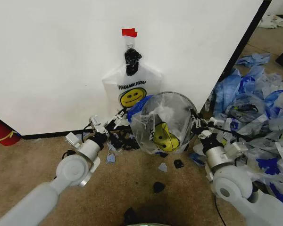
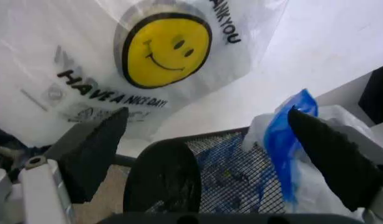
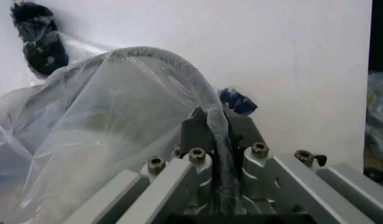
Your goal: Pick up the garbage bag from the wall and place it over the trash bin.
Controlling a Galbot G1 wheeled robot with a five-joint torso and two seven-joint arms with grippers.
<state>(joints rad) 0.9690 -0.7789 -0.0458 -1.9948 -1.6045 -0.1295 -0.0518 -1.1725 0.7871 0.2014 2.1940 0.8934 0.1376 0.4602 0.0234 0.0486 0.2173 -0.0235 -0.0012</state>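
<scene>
Garbage bag [image 1: 162, 123]: off the wall, stretched over the black mesh trash bin [image 2: 198, 182] rim; right gripper [image 3: 213, 123] clamped on its edge, left gripper [image 2: 210, 140] spread open beside; seating and release remain.

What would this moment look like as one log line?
garbage bag: stretched open over trash bin | right gripper: shut on bag edge | left gripper: open at bin

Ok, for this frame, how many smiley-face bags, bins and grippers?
Smiley-face bags: 2 (garbage bag, THANK YOU bag)
Trash bin: 1
Grippers: 2 (left gripper, right gripper)
Total: 5
</scene>
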